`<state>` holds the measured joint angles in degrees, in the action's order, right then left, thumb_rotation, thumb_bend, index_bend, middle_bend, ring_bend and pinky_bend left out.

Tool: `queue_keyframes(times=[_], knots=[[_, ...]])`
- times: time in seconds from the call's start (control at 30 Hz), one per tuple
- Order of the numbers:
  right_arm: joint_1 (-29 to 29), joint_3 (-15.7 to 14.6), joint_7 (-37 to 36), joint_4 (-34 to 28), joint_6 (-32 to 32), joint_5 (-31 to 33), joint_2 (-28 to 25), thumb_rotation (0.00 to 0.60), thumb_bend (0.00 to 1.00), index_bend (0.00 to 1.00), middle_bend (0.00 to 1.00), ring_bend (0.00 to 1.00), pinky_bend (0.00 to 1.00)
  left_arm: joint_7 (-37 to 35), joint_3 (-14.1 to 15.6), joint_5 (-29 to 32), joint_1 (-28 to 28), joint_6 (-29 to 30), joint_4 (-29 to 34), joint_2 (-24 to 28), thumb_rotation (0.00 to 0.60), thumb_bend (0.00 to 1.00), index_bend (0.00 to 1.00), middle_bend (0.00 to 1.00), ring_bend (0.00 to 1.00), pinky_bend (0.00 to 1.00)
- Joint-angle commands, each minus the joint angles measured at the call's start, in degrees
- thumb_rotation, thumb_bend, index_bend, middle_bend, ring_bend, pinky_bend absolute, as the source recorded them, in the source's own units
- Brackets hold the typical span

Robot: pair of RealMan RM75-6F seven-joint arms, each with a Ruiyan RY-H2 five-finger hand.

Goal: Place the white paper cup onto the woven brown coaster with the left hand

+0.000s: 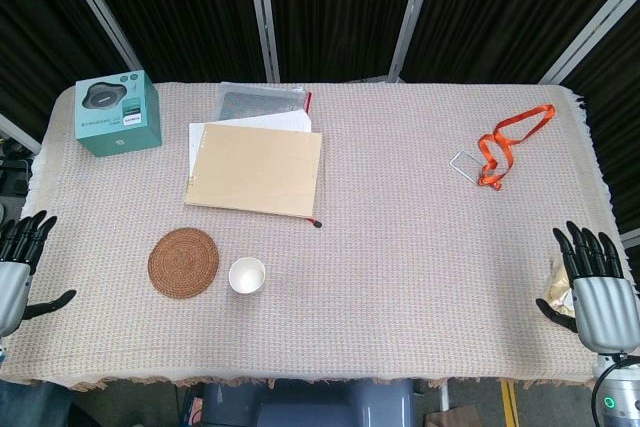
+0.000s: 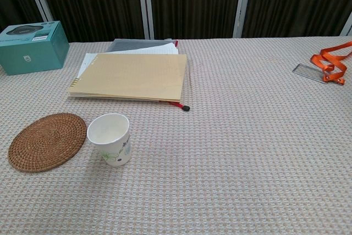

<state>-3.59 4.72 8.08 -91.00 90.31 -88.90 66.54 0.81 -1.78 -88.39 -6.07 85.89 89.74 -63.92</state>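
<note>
Left hand [image 1: 20, 257] spread wide, empty, well left of coaster [image 1: 183, 263]; light upright cup [image 1: 247, 276] just right of coaster likely tips if knocked.

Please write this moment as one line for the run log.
stage: not started | left hand: open, idle | right hand: open | paper cup: upright beside coaster

A white paper cup [image 2: 110, 138] with a green print stands upright on the cloth-covered tabletop [image 2: 247, 152], just right of the woven brown coaster [image 2: 47, 141], not on it. Behind them lies a tan notebook [image 2: 132, 76] on white papers and a grey folder. A teal box [image 2: 32, 47] sits far left; an orange lanyard [image 2: 331, 62] with a clear badge holder lies far right.
</note>
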Motion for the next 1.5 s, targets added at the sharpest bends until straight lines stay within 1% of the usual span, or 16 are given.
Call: queue_keyframes(times=[0.03,0.2,0.3,0.33,0.4,0.47,0.6,0.67,0.77,0.87,1.0,1.1,1.3,1.37,1.47,1.5], knots=[[-0.02,-0.03,0.03,-0.05,-0.1,0.03,-0.01,0.6,0.0,0.0,0.0,0.0,0.0,0.12,0.0,-0.12,0.04,0.2,-0.05,-0.03,0.6,0.0,0.0,0.0,0.0,0.0],[-0.12,-0.18,0.36,-0.13,-0.65,0.2,0.03,0.6,0.0,0.0,0.0,0.0,0.0,-0.2,0.41,-0.52,0.03,-0.08,0.1,0.04,0.6,0.0,0.0,0.0,0.0,0.0],[-0.26,-0.23,0.92,-0.33,-1.13,0.4,-0.03,0.6,0.0,0.0,0.0,0.0,0.0,-1.51,1.35,-1.74,-0.81,-1.98,2.35,0.78,0.6,0.0,0.0,0.0,0.0,0.0],[-0.35,-0.15,1.19,-0.44,-1.31,0.57,-0.01,0.6,0.0,0.0,0.0,0.0,0.0,-1.09,1.92,-3.34,-1.67,-3.05,3.56,1.19,0.6,0.0,0.0,0.0,0.0,0.0],[-0.62,0.11,1.48,-0.98,-1.81,1.06,0.09,0.6,0.0,0.0,0.0,0.0,0.0,2.75,2.92,-7.55,-4.46,-6.34,6.64,1.77,0.6,0.0,0.0,0.0,0.0,0.0],[-0.97,0.28,1.97,-1.23,-2.43,1.4,0.19,0.6,0.0,0.0,0.0,0.0,0.0,8.49,2.91,-10.15,-7.27,-9.97,9.48,1.24,0.6,0.0,0.0,0.0,0.0,0.0],[-1.52,0.78,2.88,-1.07,-3.6,2.71,0.44,0.6,0.0,0.0,0.0,0.0,0.0,20.34,1.52,-11.23,-12.15,-17.45,12.5,-2.61,0.6,0.0,0.0,0.0,0.0,0.0],[-1.61,1.01,3.02,-0.96,-3.87,3.32,0.48,0.6,0.0,0.0,0.0,0.0,0.0,23.97,0.85,-10.77,-14.06,-20.52,12.58,-4.89,0.6,0.0,0.0,0.0,0.0,0.0],[-1.56,1.44,2.82,-0.58,-4.1,4.49,0.42,0.6,0.0,0.0,0.0,0.0,0.0,28.08,-0.18,-9.58,-17.3,-25.69,10.08,-9.77,0.6,0.0,0.0,0.0,0.0,0.0],[-1.53,1.84,2.47,-0.26,-4.27,5.49,0.27,0.6,0.0,0.0,0.0,0.0,0.0,30.74,-1.28,-6.53,-19.96,-30.12,5.9,-15.35,0.6,0.01,0.0,0.0,0.0,0.04],[-1.51,2.23,2.08,0.32,-4.59,6.65,0.16,0.6,0.0,0.0,0.0,0.0,0.0,30.45,-2.12,-4.89,-22.4,-32.03,0.45,-21.87,0.6,0.04,0.0,0.0,0.0,0.07],[-1.55,2.51,1.81,0.95,-5.02,7.63,0.19,0.6,0.0,0.0,0.0,0.0,0.0,29.53,-2.47,-4.41,-23.84,-32.45,-2.63,-25.49,0.6,0.06,0.02,0.0,0.0,0.12],[-1.37,2.97,1.0,1.53,-5.06,8.8,-0.08,0.6,0.0,0.0,0.0,0.0,0.0,31.09,-3.02,-3.55,-25.53,-31.95,-5.37,-29.07,0.6,0.09,0.09,0.06,0.04,0.24],[-1.24,3.11,0.66,1.52,-4.94,9.1,-0.26,0.6,0.0,0.0,0.0,0.0,0.0,31.67,-3.15,-2.56,-25.87,-32.28,-5.17,-29.37,0.6,0.09,0.13,0.1,0.07,0.28],[-1.16,3.3,0.26,1.61,-4.94,9.5,-0.47,0.6,0.0,0.0,0.0,0.0,0.0,32.47,-3.26,-1.79,-26.23,-32.1,-5.02,-29.53,0.6,0.12,0.25,0.22,0.17,0.37],[-1.12,3.32,0.13,1.67,-4.94,9.61,-0.51,0.6,0.0,0.0,0.0,0.0,0.0,32.64,-3.33,-1.41,-26.3,-32.02,-4.92,-29.48,0.6,0.12,0.27,0.24,0.19,0.39]])
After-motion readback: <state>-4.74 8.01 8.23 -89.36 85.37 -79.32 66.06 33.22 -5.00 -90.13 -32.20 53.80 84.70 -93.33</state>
